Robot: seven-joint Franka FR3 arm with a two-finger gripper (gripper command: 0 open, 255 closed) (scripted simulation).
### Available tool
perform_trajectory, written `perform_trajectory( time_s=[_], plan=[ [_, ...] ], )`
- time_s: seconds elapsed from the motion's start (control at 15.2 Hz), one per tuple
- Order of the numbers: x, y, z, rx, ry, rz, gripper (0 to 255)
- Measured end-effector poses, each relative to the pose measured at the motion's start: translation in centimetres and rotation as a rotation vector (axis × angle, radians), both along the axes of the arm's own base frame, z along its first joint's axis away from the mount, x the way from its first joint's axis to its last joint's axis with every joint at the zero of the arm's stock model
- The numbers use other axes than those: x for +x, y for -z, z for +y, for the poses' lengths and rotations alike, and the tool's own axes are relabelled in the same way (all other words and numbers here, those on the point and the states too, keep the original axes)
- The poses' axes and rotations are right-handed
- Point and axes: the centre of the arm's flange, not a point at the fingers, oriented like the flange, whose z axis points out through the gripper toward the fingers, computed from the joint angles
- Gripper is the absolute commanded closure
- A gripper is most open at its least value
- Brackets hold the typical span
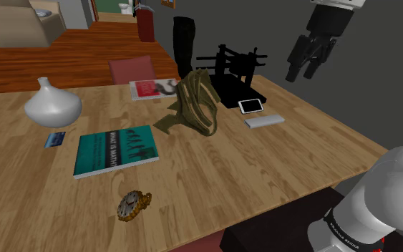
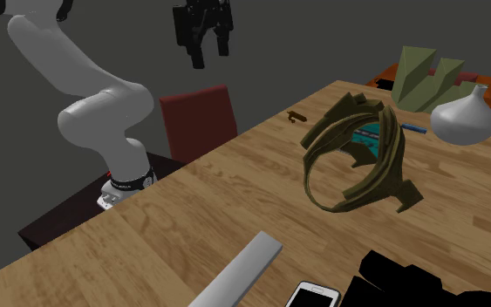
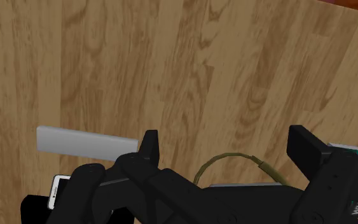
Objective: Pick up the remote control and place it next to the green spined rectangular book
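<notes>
Gripper (image 1: 303,70) high above table (image 1: 293,168), jaws spread, nothing between them. Remote (image 1: 264,120) flat on table just beside phone (image 1: 250,106), well below jaws, off to one side. Book (image 1: 116,149) well apart from the remote.

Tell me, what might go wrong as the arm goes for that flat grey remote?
The white smartphone lies close beside the flat grey remote control, so the open black gripper might nudge it instead. The olive looped sculpture stands between remote and teal rectangular book; a low carry could topple it.

White rounded arm (image 2: 104,105), dark joints (image 2: 128,180), black end effector (image 1: 302,74).
</notes>
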Motion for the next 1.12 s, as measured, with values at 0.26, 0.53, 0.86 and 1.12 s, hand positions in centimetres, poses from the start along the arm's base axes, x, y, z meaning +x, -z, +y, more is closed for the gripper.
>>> perform_trajectory(
  time_s=[0.26, 0.53, 0.86, 1.12],
  plan=[
    [0.3, 1.7, -1.9, -0.007, -0.074, 0.001, 0],
    [1.0, 5.4, -5.5, -0.02, -0.219, 0.001, 0],
    [3.0, 10.2, -9.4, -0.037, -0.407, 0.002, 0],
    [4.9, 13.8, -12.7, -0.05, -0.559, 0.003, 0]
  ],
)
